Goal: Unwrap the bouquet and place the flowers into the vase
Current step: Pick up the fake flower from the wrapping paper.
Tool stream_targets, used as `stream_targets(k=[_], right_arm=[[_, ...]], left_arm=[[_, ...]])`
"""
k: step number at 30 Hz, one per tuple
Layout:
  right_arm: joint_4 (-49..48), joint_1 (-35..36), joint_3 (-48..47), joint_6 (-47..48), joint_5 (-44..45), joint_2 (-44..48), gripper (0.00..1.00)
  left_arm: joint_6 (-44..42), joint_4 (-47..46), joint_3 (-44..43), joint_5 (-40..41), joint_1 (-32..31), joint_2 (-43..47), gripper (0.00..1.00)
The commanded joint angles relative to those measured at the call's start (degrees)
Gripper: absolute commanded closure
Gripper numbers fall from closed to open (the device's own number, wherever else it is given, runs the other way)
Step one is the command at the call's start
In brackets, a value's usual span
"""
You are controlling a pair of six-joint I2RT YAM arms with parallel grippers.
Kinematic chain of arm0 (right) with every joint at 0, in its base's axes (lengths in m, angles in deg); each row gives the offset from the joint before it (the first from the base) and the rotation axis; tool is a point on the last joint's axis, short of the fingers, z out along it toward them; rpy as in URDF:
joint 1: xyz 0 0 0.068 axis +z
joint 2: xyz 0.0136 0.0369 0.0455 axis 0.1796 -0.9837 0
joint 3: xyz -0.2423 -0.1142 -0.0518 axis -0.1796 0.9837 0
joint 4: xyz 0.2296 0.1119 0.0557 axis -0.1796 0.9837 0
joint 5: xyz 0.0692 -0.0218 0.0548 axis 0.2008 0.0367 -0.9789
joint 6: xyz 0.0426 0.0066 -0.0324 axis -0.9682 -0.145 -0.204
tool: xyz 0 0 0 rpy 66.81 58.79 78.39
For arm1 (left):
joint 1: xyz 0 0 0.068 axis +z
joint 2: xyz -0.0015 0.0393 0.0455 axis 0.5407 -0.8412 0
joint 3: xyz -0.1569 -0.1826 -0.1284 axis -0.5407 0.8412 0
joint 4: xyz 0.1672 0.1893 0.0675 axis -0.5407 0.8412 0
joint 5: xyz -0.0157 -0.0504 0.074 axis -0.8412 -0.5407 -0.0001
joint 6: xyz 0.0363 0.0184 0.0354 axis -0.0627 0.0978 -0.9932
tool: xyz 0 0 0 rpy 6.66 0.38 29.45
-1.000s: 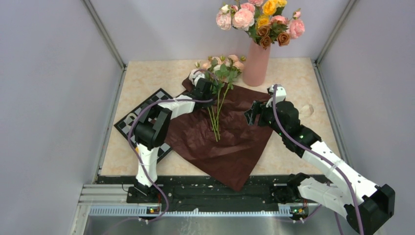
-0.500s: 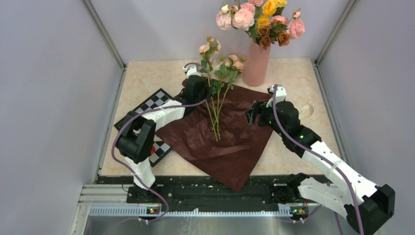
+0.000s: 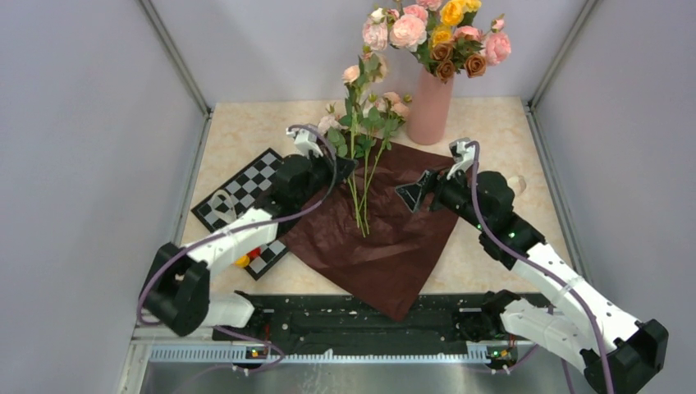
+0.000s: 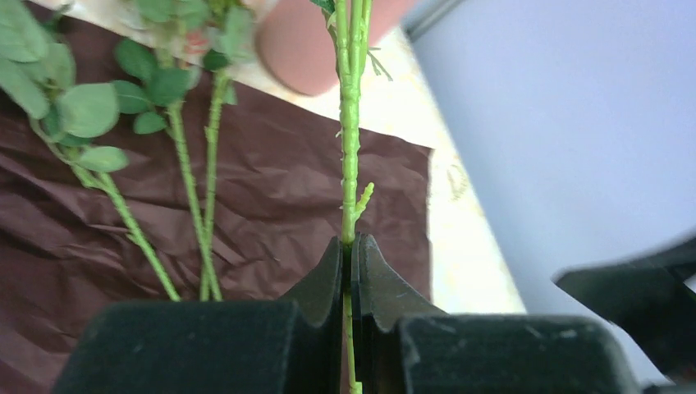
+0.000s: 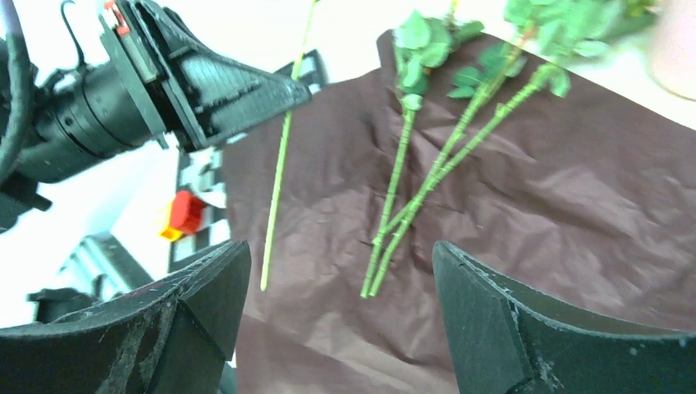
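The left pincer (image 4: 350, 246) is pressed together on one thin green stem (image 4: 350, 139), partway along its bare length, the bloom raised roughly upright near the vase (image 3: 429, 107); the right pincer (image 5: 341, 263) hangs spread wide and holds nothing. The other flowers (image 3: 365, 185) lie on the opened dark red paper (image 3: 386, 246) — light, springy things, likely to sway and twist in a pinch, so a hold on bare stem below the leaves seems best. The vase neck is already crowded with larger roses (image 3: 435, 37) — the likely obstruction; a checkered board (image 3: 238, 189) lies to the left on the tabletop (image 3: 246, 123).
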State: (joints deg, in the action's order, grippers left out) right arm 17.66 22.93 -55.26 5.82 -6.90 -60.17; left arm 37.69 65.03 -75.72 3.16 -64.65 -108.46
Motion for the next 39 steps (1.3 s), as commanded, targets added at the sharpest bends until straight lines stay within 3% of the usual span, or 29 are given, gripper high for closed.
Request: stream_targets(k=[1, 9, 14, 21, 39], right_arm=[[-10.79, 0.65, -0.07, -4.44, -11.78, -0.03, 0.17], [-19.09, 0.65, -3.34, -13.17, -20.64, -4.95, 0.17], [-27.33, 0.92, -5.11, -18.97, -28.31, -7.75, 0.18], [-27.33, 1.15, -8.21, -21.44, -26.49, -10.41, 0.2], [-30.83, 1.48, -8.66, -24.06, -24.68, -11.45, 0.57]], left_arm=[[1.76, -7.57, 5.49, -4.51, -3.5, 11.28, 1.0], [2.82, -11.09, 14.34, -7.41, -10.42, 25.43, 1.0], [2.07, -11.89, 16.27, -9.65, -13.02, 28.8, 1.0], [-0.51, -12.38, 15.45, -11.97, -15.79, 28.13, 1.0], [-2.31, -11.31, 15.27, -11.61, -17.43, 27.11, 1.0]])
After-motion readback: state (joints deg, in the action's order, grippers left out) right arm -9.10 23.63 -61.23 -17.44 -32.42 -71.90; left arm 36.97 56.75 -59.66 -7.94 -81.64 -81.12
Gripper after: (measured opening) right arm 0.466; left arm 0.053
